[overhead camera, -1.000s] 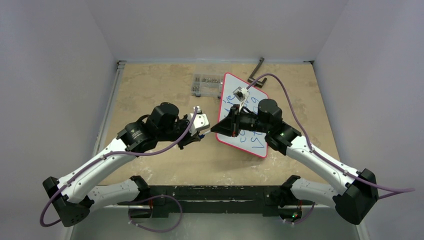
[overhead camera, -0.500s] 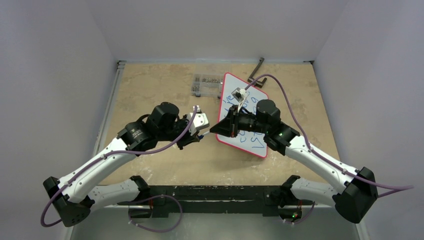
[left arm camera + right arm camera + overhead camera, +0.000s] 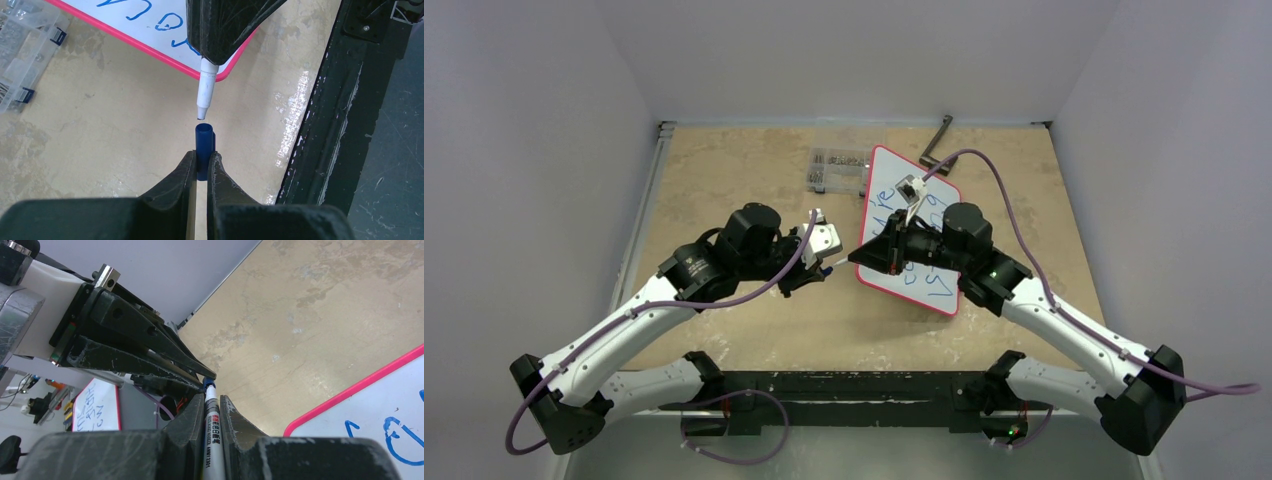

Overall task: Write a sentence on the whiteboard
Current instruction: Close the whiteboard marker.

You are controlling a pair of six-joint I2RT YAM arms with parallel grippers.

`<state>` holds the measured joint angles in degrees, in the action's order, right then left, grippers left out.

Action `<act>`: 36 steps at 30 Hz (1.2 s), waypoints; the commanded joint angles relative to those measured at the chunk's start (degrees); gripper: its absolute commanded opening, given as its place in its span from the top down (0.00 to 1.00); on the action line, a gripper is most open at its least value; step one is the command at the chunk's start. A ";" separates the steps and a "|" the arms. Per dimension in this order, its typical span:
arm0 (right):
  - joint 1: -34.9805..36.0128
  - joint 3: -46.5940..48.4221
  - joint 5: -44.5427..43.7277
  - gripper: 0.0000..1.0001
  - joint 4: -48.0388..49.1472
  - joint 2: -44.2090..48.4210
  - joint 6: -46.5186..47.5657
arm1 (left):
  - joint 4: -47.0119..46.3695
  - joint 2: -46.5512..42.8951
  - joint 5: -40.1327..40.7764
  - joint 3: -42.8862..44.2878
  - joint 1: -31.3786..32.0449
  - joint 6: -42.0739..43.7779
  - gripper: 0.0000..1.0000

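Bottom centre: left pincer (image 3: 201, 161) clamps blue cap (image 3: 203, 142) upright. White marker (image 3: 205, 92) tip points down just above cap mouth, not touching, held by right pincer (image 3: 215, 47) at top. Red-framed whiteboard (image 3: 107, 17) upper left, blue writing (image 3: 142, 12).

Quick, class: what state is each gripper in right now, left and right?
Left gripper: closed, holding the blue cap.
Right gripper: closed, holding the marker.

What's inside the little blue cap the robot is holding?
The tip of the white marker hovers just outside the open end of the blue tubular cap held in the left gripper, not in it. The cap's wall hides its inside.
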<state>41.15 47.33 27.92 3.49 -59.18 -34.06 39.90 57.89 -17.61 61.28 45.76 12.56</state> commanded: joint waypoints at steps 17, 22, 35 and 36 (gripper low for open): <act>0.33 0.88 2.13 1.00 3.12 -0.84 -0.83 | -2.31 0.16 -0.69 2.35 -0.21 -1.70 1.00; 0.34 0.54 2.51 1.00 3.31 -1.07 -0.95 | -2.36 0.47 -0.59 2.44 -0.22 -2.03 1.00; 0.39 -1.03 0.82 1.00 2.70 -0.65 -0.64 | -2.58 0.40 -0.34 2.54 -0.23 -2.23 1.00; 0.42 -1.05 0.17 1.00 2.47 -0.30 -0.51 | -2.62 0.31 -0.26 2.46 -0.21 -2.24 1.00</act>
<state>41.25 46.83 29.58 5.23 -60.73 -34.98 39.94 58.54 -17.56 61.30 45.76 11.07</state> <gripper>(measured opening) 0.096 0.053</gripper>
